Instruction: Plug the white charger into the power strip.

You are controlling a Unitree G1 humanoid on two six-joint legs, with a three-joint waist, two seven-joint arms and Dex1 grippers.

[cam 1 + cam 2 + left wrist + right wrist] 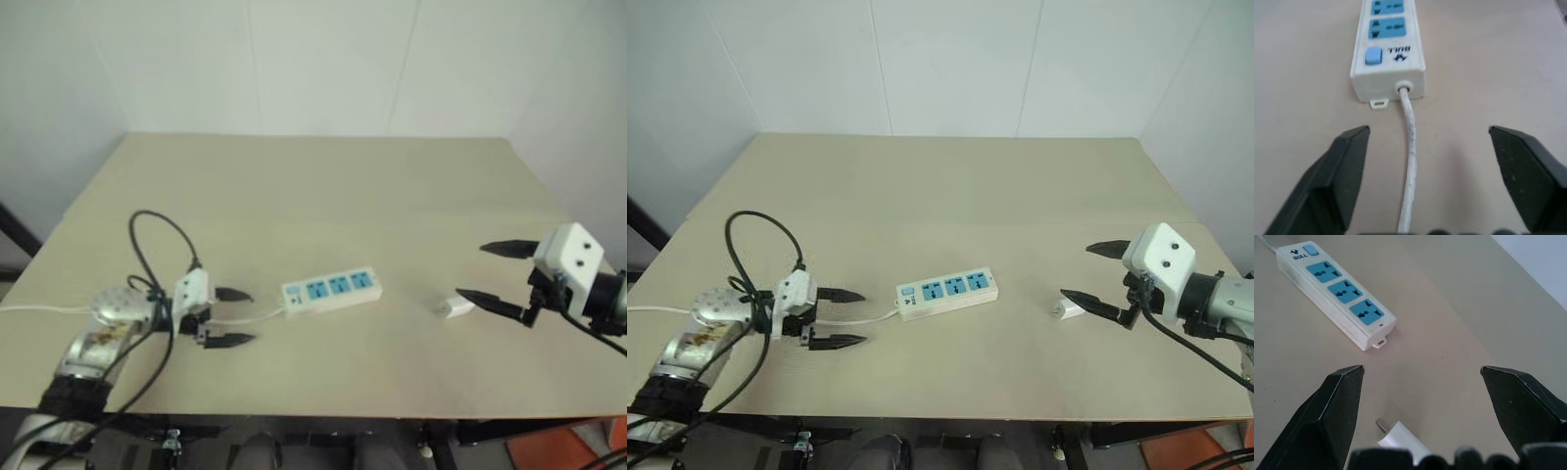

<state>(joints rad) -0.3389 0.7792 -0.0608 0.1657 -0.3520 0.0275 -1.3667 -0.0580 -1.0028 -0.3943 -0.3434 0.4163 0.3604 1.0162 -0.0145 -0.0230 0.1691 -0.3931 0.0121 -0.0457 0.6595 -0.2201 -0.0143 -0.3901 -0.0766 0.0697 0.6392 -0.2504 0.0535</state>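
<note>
Step in hand, judged: the white charger [1069,309] is not yet picked up, so a grasp by the right arm comes first, then the carry to the power strip [948,291].

Left of the strip, the left gripper [841,318] is held low over the table [950,186], jaws wide apart and empty, pointed at the strip's cable end. The thin white cable [1409,161] runs between the two fingers [1337,181] without being touched. No hold on the strip is seen; it lies free and flat, three blue sockets up. It is judged that the strip could slide when the plug is pressed in, so it would be better braced at the cable end by this gripper.

The strip sits mid-table, slightly angled, switch end toward the left gripper.

Right of the strip, well apart from it, the charger lies on its side on the table, a metal prong pointed roughly toward the strip. The right gripper [1099,272] is held just beside and above the charger, tilted slightly down, jaws fully spread, nothing held. For a good grasp, the fingers should be closed on the white body, not the prongs, and the charger stood prongs-down before it is lowered over a socket. Misalignment of prongs and slots is the main risk.
</note>
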